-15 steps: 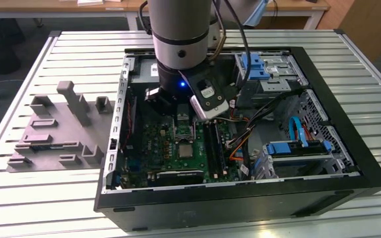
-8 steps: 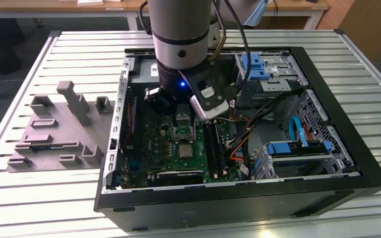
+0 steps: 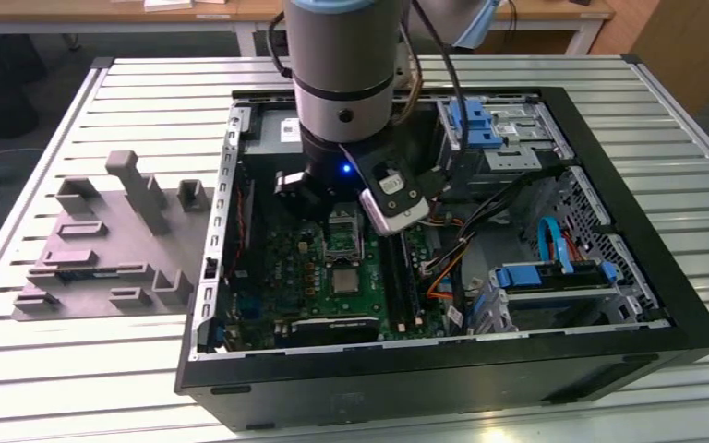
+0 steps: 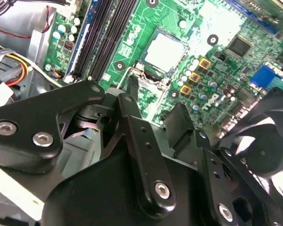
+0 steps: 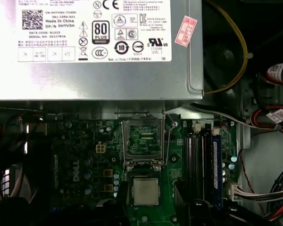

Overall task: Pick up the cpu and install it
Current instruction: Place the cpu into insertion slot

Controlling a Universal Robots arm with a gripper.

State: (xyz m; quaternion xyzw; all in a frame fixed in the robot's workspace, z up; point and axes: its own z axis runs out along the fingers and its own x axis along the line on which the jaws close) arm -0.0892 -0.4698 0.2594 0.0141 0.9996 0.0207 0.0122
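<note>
The cpu (image 5: pixel 145 191) is a small silvery square lying flat in the socket on the green motherboard (image 5: pixel 85 155), also seen in the second wrist view as the cpu (image 4: pixel 164 51) and in the exterior view as the cpu (image 3: pixel 347 281). The socket's metal hold-down frame (image 5: pixel 142 139) stands hinged up beside it. My gripper (image 5: pixel 146 209) hovers just above the board, open, with its dark fingers (image 5: pixel 184 202) on either side of the chip and apart from it. In the exterior view my gripper (image 3: pixel 321 196) is low inside the open computer case (image 3: pixel 650 305).
A grey power supply (image 5: pixel 99 52) sits close behind the socket. Memory slots (image 5: pixel 203 165) run alongside it, with loose cables (image 5: pixel 273 188) beyond. A black fan (image 4: pixel 264 150) is near the fingers. A grey plastic tray (image 3: pixel 96 249) lies outside the case, at the exterior view's left.
</note>
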